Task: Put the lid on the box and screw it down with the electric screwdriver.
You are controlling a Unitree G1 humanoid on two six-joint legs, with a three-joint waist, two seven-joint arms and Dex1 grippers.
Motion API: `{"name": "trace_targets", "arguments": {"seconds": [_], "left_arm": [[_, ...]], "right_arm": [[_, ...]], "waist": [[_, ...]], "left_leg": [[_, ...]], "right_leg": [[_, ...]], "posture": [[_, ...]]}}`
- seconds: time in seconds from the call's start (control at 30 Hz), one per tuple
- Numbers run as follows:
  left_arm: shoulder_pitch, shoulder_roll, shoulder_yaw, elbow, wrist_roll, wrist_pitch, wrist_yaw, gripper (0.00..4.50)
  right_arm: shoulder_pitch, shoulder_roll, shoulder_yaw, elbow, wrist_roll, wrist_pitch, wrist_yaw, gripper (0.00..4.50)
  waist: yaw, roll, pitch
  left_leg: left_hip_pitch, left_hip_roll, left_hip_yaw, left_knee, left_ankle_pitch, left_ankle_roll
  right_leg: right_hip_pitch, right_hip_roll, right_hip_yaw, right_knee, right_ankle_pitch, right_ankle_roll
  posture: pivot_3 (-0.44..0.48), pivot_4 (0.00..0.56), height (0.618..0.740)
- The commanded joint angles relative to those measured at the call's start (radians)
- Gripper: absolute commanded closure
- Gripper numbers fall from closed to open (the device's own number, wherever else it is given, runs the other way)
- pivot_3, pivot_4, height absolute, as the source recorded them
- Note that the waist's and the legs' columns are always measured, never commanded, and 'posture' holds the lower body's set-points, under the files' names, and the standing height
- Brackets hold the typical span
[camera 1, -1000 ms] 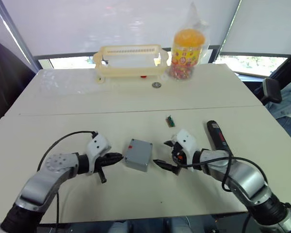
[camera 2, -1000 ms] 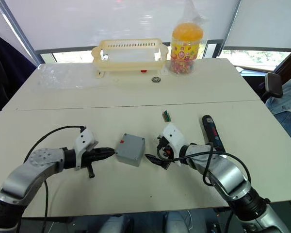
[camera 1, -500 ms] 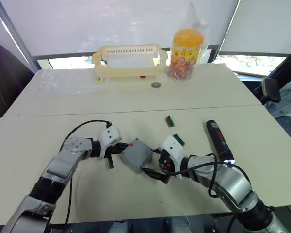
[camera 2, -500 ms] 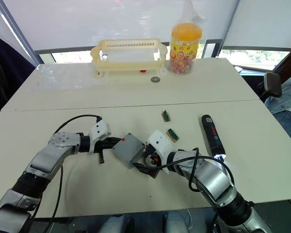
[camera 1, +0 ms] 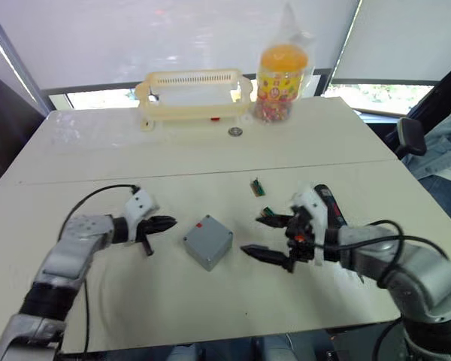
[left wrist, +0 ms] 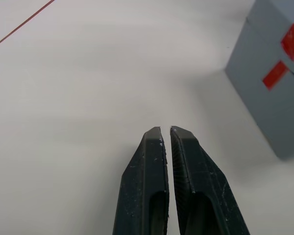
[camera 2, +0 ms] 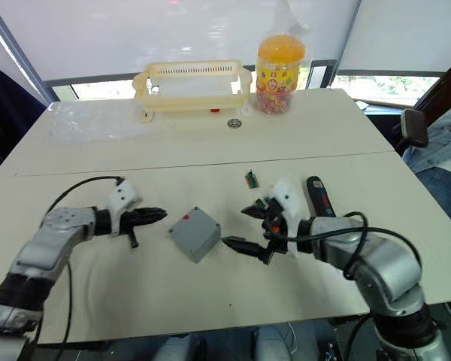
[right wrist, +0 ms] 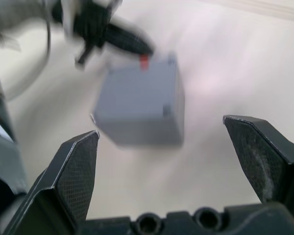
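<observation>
The box [camera 1: 208,242] is a grey block with a red mark at one corner, lying flat on the white table with its upper face closed. The lid as a loose plate is out of view. My left gripper [camera 1: 169,222] is shut and empty, its tips a little to the left of the box [left wrist: 274,83]. To the right of the box [right wrist: 137,103], my right gripper [camera 1: 257,235] stands wide open, apart from it and holding nothing. The electric screwdriver [camera 2: 318,197] lies on the table just behind the right gripper, black with a red label.
A yellow basket [camera 1: 192,90] and a jar of sweets [camera 1: 280,75] stand at the far side, with a small round piece [camera 1: 234,131] in front of them. A small green part [camera 1: 257,186] lies beyond the right gripper. A chair [camera 1: 410,135] stands at the right.
Half a second ago both grippers were against the box, which was turned and tilted. Both have drawn back, left to the left and right to the right, and the box lies flat between them.
</observation>
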Motion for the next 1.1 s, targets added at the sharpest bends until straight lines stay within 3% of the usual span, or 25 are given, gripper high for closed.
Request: {"name": "trace_targets", "arguments": {"seconds": [0.03,0.23,0.47,0.77,1.1], "left_arm": [[0.121,0.012,0.099,-0.253,-0.128,0.161,0.046,4.24],[0.335,-0.053,0.139,-0.499,-0.215,0.290,0.184,4.24],[0.378,-0.107,0.076,-0.534,-0.190,0.284,0.277,4.24],[0.247,-0.147,-0.027,-0.405,-0.105,0.200,0.319,4.24],[0.125,-0.123,-0.071,-0.278,-0.071,0.119,0.234,4.24]], "right_arm": [[-0.074,-0.002,0.059,0.120,-0.109,-0.130,-0.018,0.06],[-0.190,0.048,0.275,0.471,-0.400,-0.448,-0.033,0.06],[-0.238,0.096,0.366,0.637,-0.508,-0.620,0.061,0.06],[-0.173,0.113,0.380,0.528,-0.527,-0.603,0.115,0.06],[-0.027,0.103,0.347,0.280,-0.502,-0.444,0.080,0.06]], "waist": [[0.002,0.000,0.000],[0.006,-0.001,-0.001],[0.007,-0.001,-0.001],[0.007,0.000,-0.001],[0.007,-0.001,-0.001]], "left_leg": [[0.000,0.000,0.000,0.000,0.000,0.000],[0.001,-0.001,0.001,0.000,0.000,-0.001],[0.001,-0.001,0.002,0.000,0.001,-0.001],[0.002,-0.001,0.001,0.000,0.001,-0.002],[0.002,-0.001,0.001,0.000,0.001,-0.002]], "right_leg": [[0.000,0.000,0.000,0.000,0.000,0.000],[0.001,-0.001,0.001,0.000,0.000,0.000],[0.001,-0.001,0.001,0.000,0.000,-0.001],[0.002,-0.001,0.000,0.000,0.000,-0.001],[0.001,-0.001,0.000,0.000,0.000,-0.001]], "posture": [[0.000,0.150,0.740],[0.000,0.150,0.740],[0.000,0.150,0.740],[0.000,0.150,0.740],[0.000,0.150,0.740]]}}
